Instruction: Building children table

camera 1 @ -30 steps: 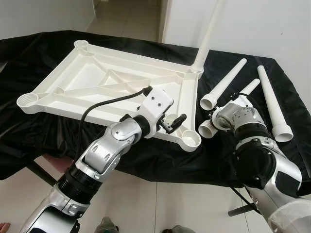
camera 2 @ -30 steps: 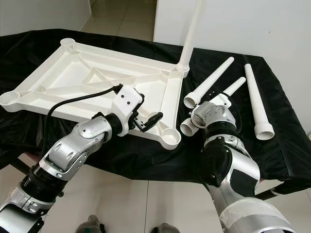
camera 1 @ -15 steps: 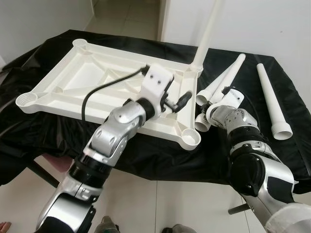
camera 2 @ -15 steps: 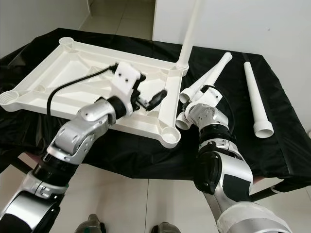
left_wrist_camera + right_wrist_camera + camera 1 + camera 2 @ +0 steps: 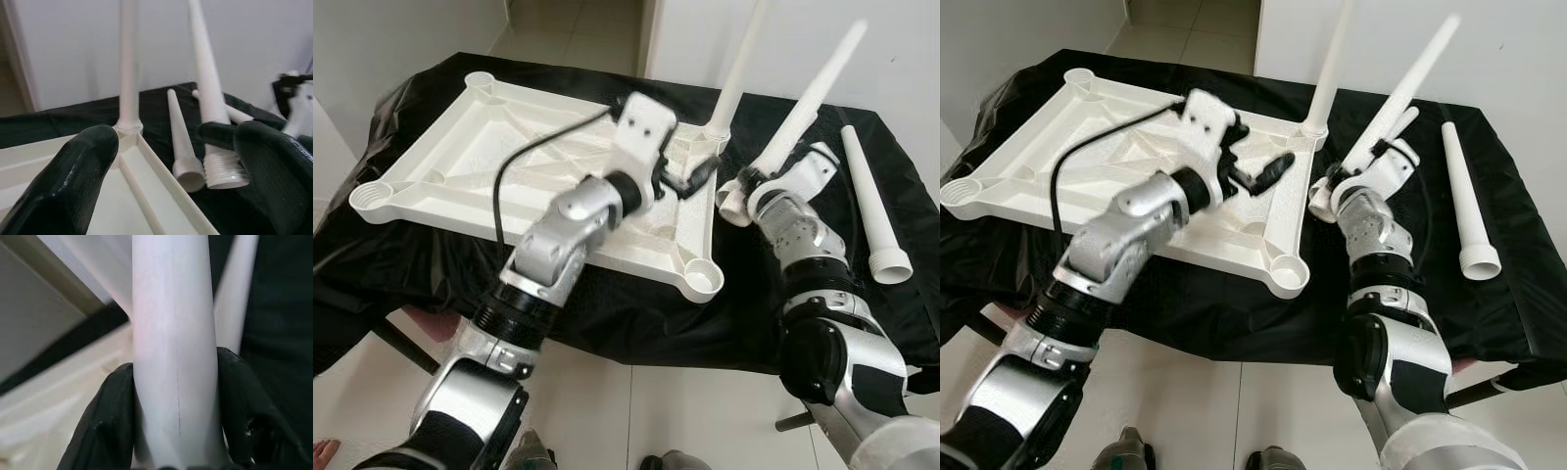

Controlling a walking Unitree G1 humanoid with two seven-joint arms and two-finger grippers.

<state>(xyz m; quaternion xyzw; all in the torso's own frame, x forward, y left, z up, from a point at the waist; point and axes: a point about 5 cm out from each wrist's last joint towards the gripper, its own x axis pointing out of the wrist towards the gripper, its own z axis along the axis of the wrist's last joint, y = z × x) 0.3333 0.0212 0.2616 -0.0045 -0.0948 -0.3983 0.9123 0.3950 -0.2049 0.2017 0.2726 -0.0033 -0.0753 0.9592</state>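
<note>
The white tabletop (image 5: 460,157) lies upside down on the black-covered table. One white leg (image 5: 736,69) stands upright in its far right corner socket. My right gripper (image 5: 754,184) is shut on a second leg (image 5: 808,98), which is off the cloth and tilts steeply, narrow end up. Black fingers (image 5: 105,426) clasp that leg (image 5: 173,357) on both sides. My left gripper (image 5: 690,178) hovers open over the tabletop's right rim, near the standing leg. In the left wrist view the held leg's threaded end (image 5: 222,171) hangs just above the cloth.
Another leg (image 5: 178,132) lies on the cloth beside the held one. A third loose leg (image 5: 867,191) rests farther right. An open socket (image 5: 702,279) sits at the tabletop's near right corner, another socket (image 5: 370,199) at the near left. A white wall stands behind the table.
My right gripper has raised one leg off the cloth and swung it from lying to steeply tilted. My left gripper has travelled over the tabletop toward its far right corner.
</note>
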